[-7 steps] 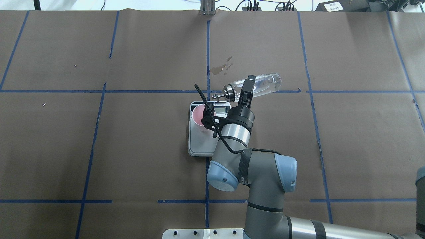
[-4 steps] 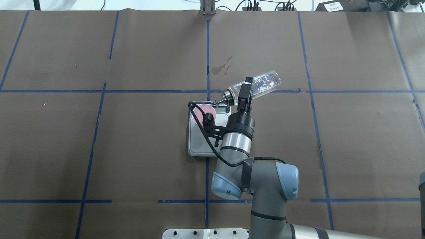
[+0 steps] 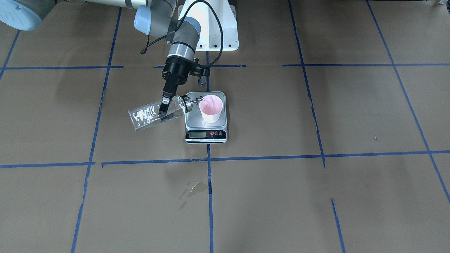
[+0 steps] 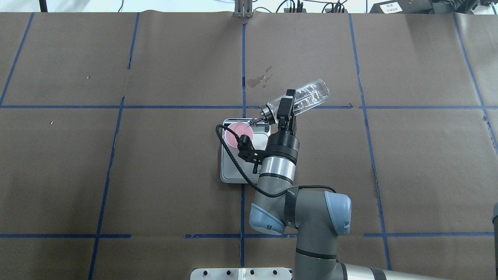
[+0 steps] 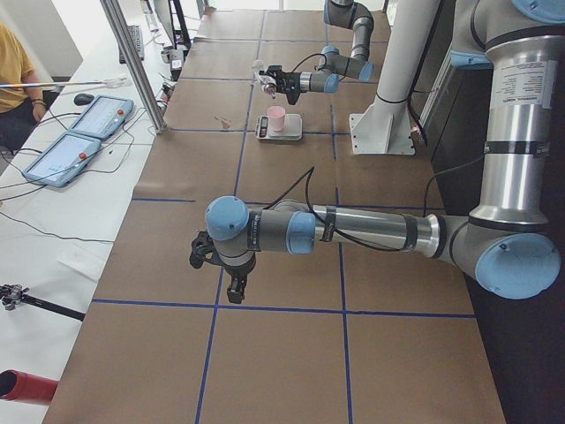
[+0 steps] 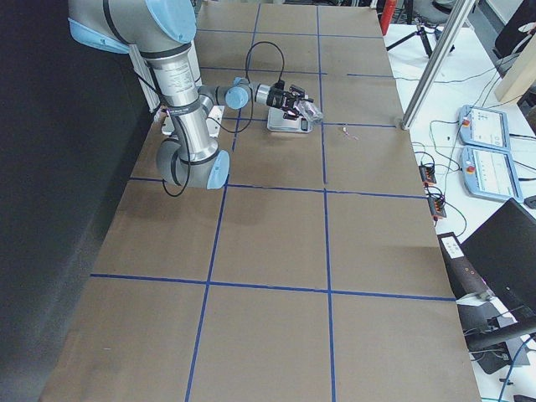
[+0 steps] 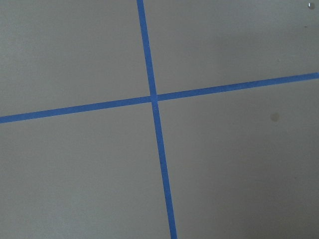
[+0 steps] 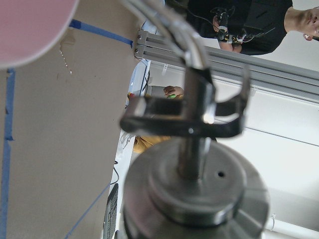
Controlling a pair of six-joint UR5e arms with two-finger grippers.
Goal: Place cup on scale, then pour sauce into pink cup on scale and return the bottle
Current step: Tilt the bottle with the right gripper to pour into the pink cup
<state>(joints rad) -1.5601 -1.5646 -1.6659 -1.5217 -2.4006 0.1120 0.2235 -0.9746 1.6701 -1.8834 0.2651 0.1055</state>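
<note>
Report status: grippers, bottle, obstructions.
Right gripper shut on bottle, tilted, spout over cup on scale. Left gripper far off, empty, open or shut unclear. Nothing in the way.

Grey arm (image 4: 311,217), pale-blue caps (image 4: 338,208), seemingly braided black cable (image 4: 233,157).

Close-up of the bottle (image 8: 194,199), its metal cap filling lower centre, curved spout (image 8: 172,25) running to the upper left near the pink cup (image 8: 27,25) rim, brown table (image 8: 60,149) with blue tape (image 8: 6,164) at left, person (image 8: 249,20) upper right.
</note>
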